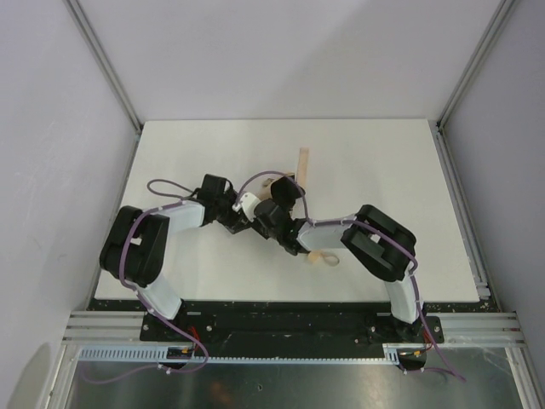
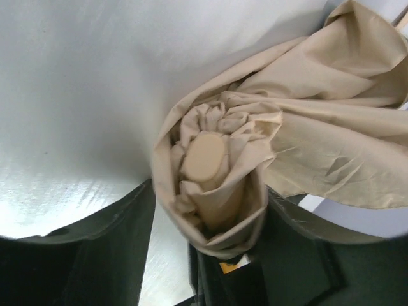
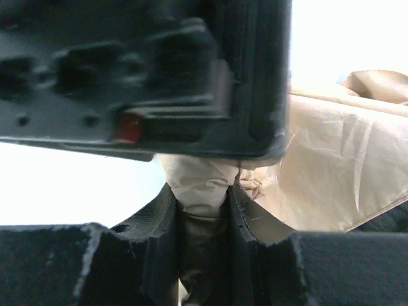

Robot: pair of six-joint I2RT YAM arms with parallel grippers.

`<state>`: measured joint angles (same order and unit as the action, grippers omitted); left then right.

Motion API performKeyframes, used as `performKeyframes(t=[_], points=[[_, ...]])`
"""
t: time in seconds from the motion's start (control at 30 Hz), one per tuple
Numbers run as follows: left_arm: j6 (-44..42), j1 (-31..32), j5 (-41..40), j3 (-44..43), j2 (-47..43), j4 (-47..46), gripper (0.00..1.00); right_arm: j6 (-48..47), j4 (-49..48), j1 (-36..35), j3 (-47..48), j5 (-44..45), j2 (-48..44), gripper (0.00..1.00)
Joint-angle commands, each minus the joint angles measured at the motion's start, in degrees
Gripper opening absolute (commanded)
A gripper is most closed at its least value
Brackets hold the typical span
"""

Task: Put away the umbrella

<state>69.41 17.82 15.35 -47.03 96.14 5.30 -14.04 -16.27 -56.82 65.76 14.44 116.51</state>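
Note:
The tan umbrella [image 2: 319, 121] lies mid-table, mostly hidden under both grippers in the top view; a tan strip [image 1: 302, 162] sticks out behind them and the light wooden handle with its loop [image 1: 324, 258] lies under the right arm. In the left wrist view the rolled canopy with its rounded tip [image 2: 204, 159] sits between the fingers of my left gripper [image 2: 210, 217], which is open. My right gripper [image 3: 203, 197] is shut on a bunch of tan fabric [image 3: 201, 178], close against the left gripper's black body [image 3: 146, 70]. The two grippers [image 1: 247, 209] [image 1: 271, 213] meet at the table's middle.
The white table [image 1: 383, 153] is walled by grey panels on the left, right and back. A metal rail [image 1: 298, 328] runs along the near edge by the arm bases. Purple cables loop over both arms.

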Motion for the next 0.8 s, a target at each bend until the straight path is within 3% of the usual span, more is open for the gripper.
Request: performKeyframes(t=[0.0,0.07,0.13,0.3,0.43,0.77], points=[[-7.14,-1.35,-0.81,-2.16,-1.43,3.80,0.78,12.20,14.86,3.73,-4.92,-20.08,5.86,0.00],[-8.07,-2.72,0.43,-2.19,-2.98,1.41,0.93,14.26,13.99,5.47,-5.63,-25.89,6.15,0.00],[-8.52,-4.45,1.86,-1.95,-4.43,-0.99,0.98,16.45,13.31,8.21,-6.10,-31.89,6.49,0.00],[-6.70,-7.49,7.70,1.90,-7.33,-10.00,0.99,19.91,11.44,12.28,-6.23,-42.77,8.14,0.00],[-3.52,-6.13,10.53,5.25,-8.01,-14.27,0.99,24.41,9.69,14.95,-5.98,-49.67,10.57,0.00],[8.26,-1.81,4.39,13.68,-4.66,-18.74,1.00,32.59,4.90,18.29,-5.33,-58.09,13.76,0.00]])
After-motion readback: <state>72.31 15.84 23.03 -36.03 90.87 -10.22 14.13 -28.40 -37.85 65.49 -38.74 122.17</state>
